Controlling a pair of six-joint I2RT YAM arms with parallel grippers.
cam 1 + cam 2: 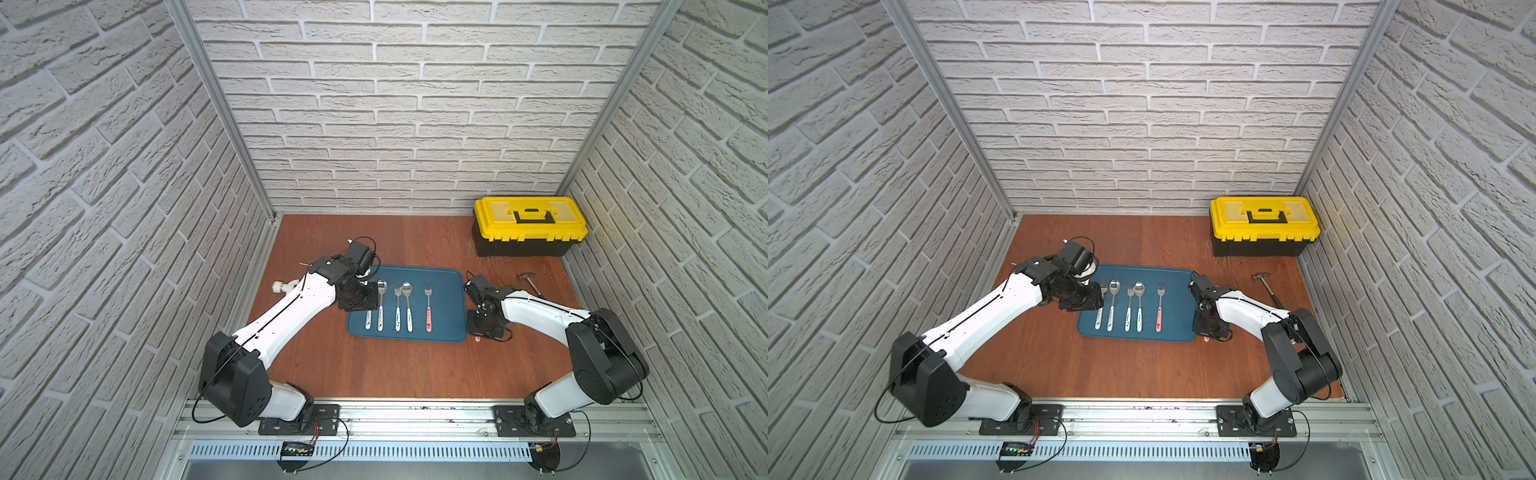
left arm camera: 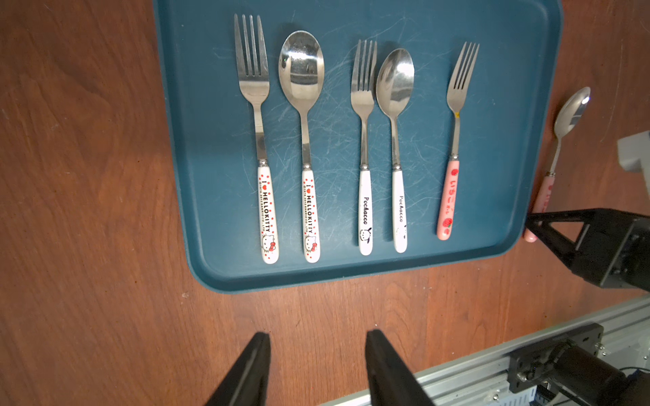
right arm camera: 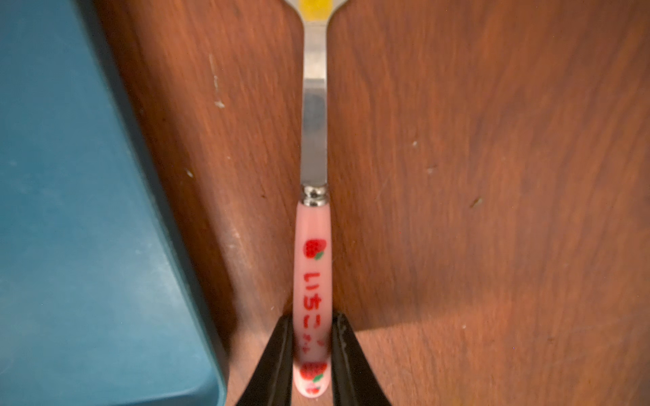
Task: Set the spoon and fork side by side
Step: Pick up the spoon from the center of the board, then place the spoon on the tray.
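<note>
Pink strawberry spoon is lying on the wood table, just off the blue tray at its 3 o'clock edge. The matching fork is on the tray, at the spoon's 9 o'clock. Right gripper is pinched onto the spoon's handle. Left gripper hangs partly open, holding nothing.

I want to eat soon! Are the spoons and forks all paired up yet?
Nearly. Done: two fork-and-spoon pairs lie side by side on the tray. In hand: the right hand grips the pink spoon by its handle, on the table beside the tray. Left: set it next to the pink fork.
</note>
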